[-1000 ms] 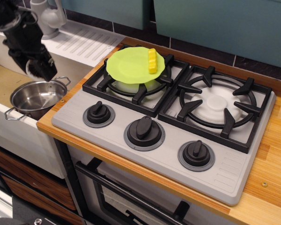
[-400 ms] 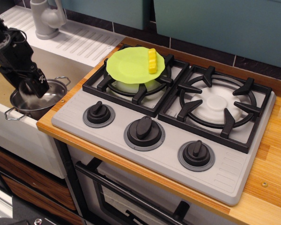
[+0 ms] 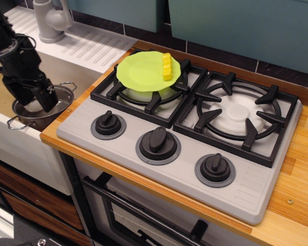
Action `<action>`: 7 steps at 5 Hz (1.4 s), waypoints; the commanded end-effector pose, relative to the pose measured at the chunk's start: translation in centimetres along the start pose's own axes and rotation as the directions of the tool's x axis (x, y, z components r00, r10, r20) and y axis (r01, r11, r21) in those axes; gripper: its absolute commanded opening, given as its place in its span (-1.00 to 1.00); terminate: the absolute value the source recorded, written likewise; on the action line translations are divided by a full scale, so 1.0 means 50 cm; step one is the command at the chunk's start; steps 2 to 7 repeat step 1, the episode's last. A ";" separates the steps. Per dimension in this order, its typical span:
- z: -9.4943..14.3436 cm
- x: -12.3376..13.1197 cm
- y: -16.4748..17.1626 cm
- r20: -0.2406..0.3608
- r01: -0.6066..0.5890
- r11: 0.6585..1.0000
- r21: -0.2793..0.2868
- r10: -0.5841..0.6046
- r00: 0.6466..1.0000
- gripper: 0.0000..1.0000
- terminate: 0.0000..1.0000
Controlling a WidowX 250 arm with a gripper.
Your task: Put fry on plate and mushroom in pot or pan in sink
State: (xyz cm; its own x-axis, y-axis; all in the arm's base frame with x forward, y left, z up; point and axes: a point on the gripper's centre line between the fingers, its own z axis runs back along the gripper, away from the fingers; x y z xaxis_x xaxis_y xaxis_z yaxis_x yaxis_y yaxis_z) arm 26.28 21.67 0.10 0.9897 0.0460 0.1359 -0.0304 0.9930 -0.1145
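The lime-green plate [image 3: 142,72] rests on the back-left burner, and the yellow ridged fry [image 3: 167,66] lies on its right side. The shiny steel pot [image 3: 47,119] stands in the sink [image 3: 2,89] against the counter edge. My black gripper [image 3: 36,102] is lowered into the pot's mouth from above. Its fingers stand on either side of a small whitish rounded thing, the mushroom [image 3: 34,105], which they have let go of in the pot. The gripper hides most of the pot's inside.
A grey faucet [image 3: 49,20] and a ribbed white drainboard [image 3: 90,46] lie behind the sink. The stove [image 3: 185,169] has two black burner grates and three black knobs along its front. A wooden counter [image 3: 297,205] surrounds it.
My gripper has moved down and slightly left, from above the pot's rim into its mouth, with the whitish mushroom between its fingers. The plate and fry have not moved.
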 end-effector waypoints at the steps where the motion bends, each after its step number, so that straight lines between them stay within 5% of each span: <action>1: 0.173 0.063 -0.021 0.032 0.006 0.989 0.146 -0.011 0.999 1.00 1.00; 7: 0.173 0.063 -0.021 0.032 0.006 0.989 0.146 -0.011 0.999 1.00 1.00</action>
